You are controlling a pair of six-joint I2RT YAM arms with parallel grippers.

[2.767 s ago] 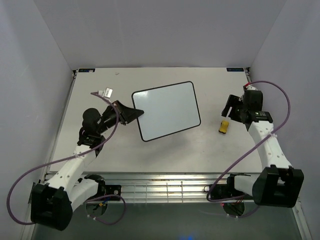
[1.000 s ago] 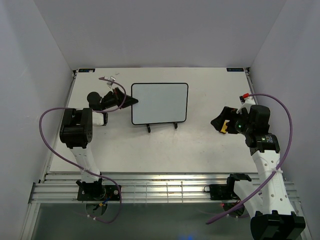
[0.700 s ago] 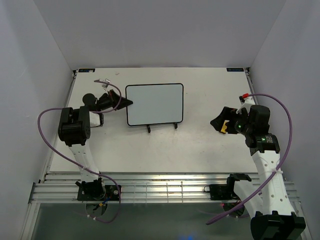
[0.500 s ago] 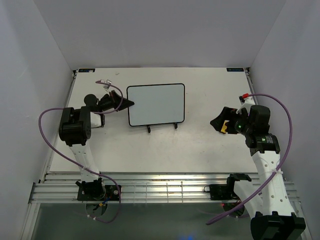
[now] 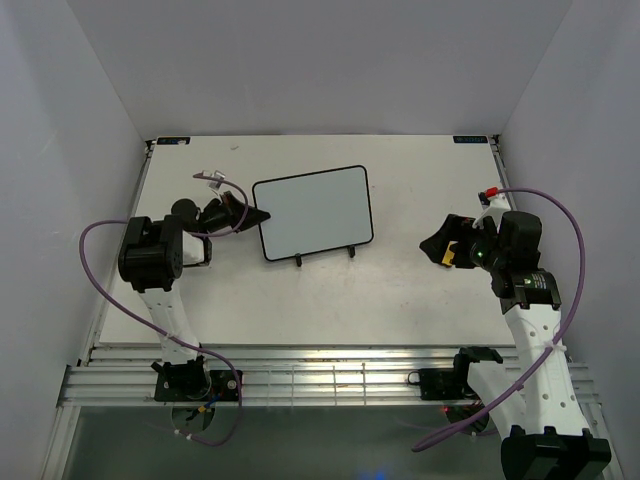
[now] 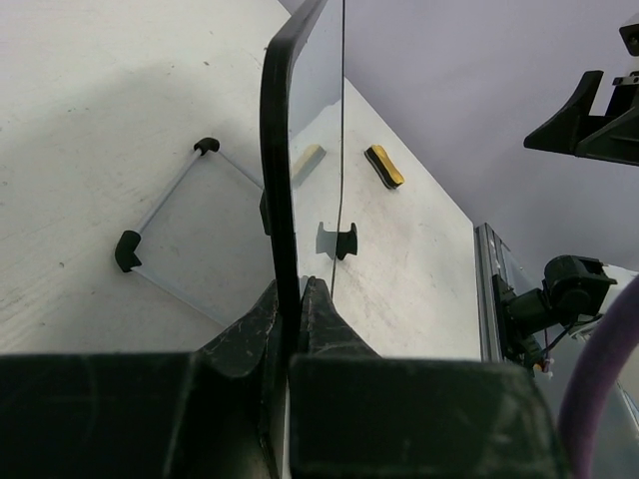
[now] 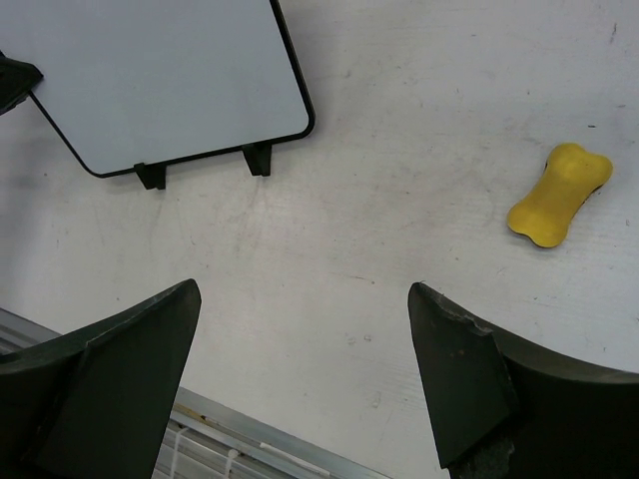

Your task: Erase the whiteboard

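The whiteboard (image 5: 313, 212) is wiped blank, black-framed, and stands upright on the feet of its black stand (image 5: 325, 255) at mid table, slightly tilted. My left gripper (image 5: 262, 214) is shut on the board's left edge. In the left wrist view the frame (image 6: 280, 160) runs edge-on between my pinched fingers (image 6: 324, 309). The board also shows in the right wrist view (image 7: 170, 75). My right gripper (image 5: 440, 243) is open and empty, above the table at the right. The yellow eraser (image 7: 559, 195) lies on the table to its right, partly hidden in the top view (image 5: 449, 257).
The stand's feet (image 7: 205, 168) rest on the white table (image 5: 330, 300). The metal rail (image 5: 330, 375) runs along the near table edge. Grey walls close in the left, back and right sides.
The left gripper lowered the board onto its stand, shifted it left, then turned it slightly. The right arm drew back from the eraser and has held still for the last second.
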